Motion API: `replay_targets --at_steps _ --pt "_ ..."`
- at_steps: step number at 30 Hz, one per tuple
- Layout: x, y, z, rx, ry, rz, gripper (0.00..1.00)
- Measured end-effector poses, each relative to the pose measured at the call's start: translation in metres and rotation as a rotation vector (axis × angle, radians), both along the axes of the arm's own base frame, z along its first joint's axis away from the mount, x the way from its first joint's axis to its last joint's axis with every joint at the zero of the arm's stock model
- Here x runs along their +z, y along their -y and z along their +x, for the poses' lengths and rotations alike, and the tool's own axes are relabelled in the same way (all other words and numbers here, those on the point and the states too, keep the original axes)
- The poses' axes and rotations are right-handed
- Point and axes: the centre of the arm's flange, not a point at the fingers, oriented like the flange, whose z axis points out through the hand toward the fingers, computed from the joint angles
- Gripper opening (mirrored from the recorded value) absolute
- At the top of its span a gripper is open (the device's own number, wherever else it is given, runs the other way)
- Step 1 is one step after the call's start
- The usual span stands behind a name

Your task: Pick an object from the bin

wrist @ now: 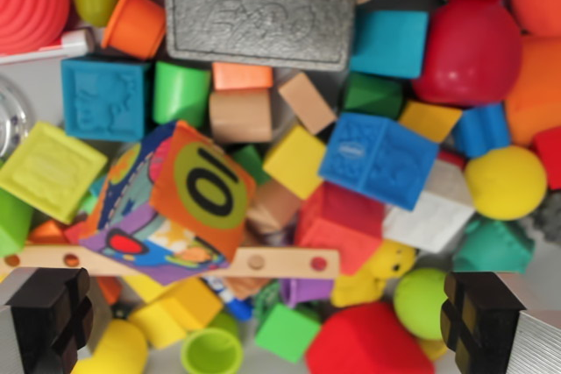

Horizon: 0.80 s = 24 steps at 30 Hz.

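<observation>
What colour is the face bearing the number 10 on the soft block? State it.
Orange, with black digits on an olive-green circle, seen in the wrist view.

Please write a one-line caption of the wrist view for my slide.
Open claw above a bin crowded with toys: a grey eraser, a numbered soft cube and a yellow ball.

Between the fingers (48, 317): the gripper (263, 317) stands spread wide over the heap, both tips at the frame's bottom corners.
Directly below: wooden strip (175, 262), soft numbered cube (175, 194), red block (337, 221) and green cup (212, 352), tightly packed.
Upper barrier: grey eraser (260, 25) lying flat across the pile.
Bare floor: pale patches at the wrist view's left edge and in small gaps elsewhere.
</observation>
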Motion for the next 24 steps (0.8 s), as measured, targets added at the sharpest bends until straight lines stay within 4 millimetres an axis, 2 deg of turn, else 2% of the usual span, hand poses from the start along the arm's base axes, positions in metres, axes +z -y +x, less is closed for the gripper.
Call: replay_targets --at_steps 24 --pt "-0.057 -0.067 -0.031 -0.394 0.015 0.018 1.0"
